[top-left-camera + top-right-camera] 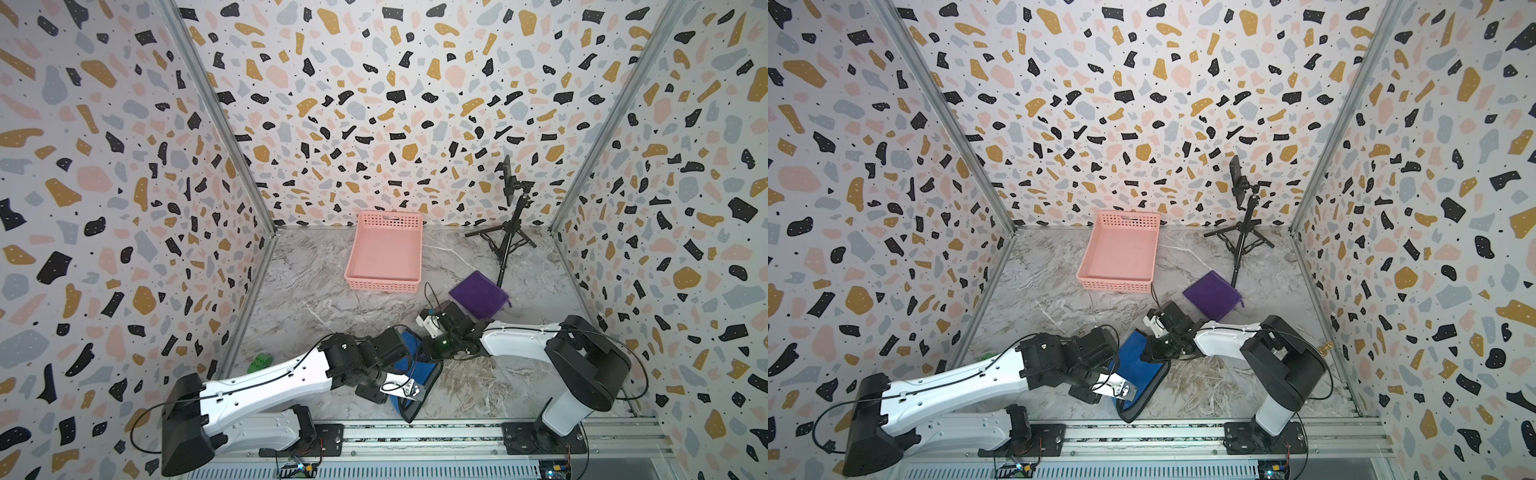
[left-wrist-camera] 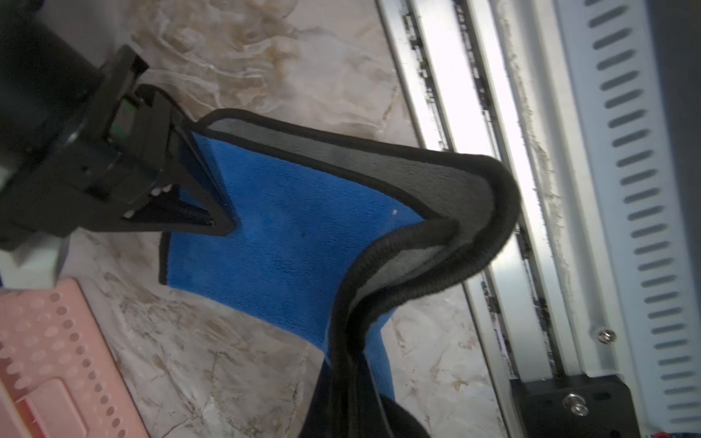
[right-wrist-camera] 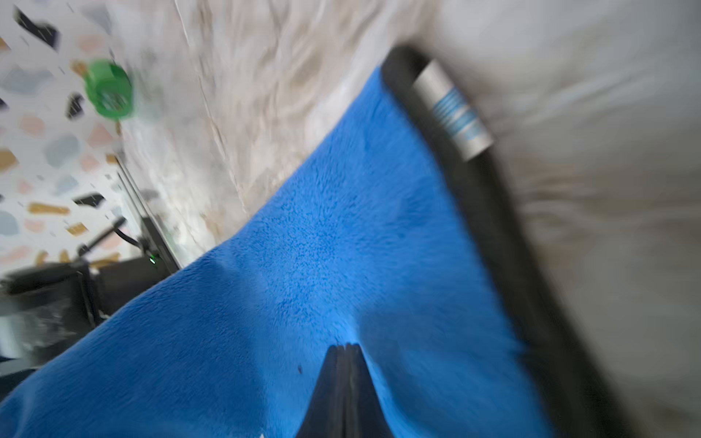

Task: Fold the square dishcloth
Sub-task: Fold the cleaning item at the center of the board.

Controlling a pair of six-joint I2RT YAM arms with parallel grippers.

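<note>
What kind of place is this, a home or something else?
Probably a robot test booth: printed walls enclose a marble-look table, the left arm and right arm are bolted to a rail, and a tripod stands at the back.

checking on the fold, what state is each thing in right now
blue dishcloth: partly lifted off the table, one edge curled over, grey underside showing
left claw: shut on the blue dishcloth's edge
right claw: shut on the blue dishcloth
pink basket: upright, empty
purple cloth: lying flat on the table, untouched
tripod: standing upright
</note>
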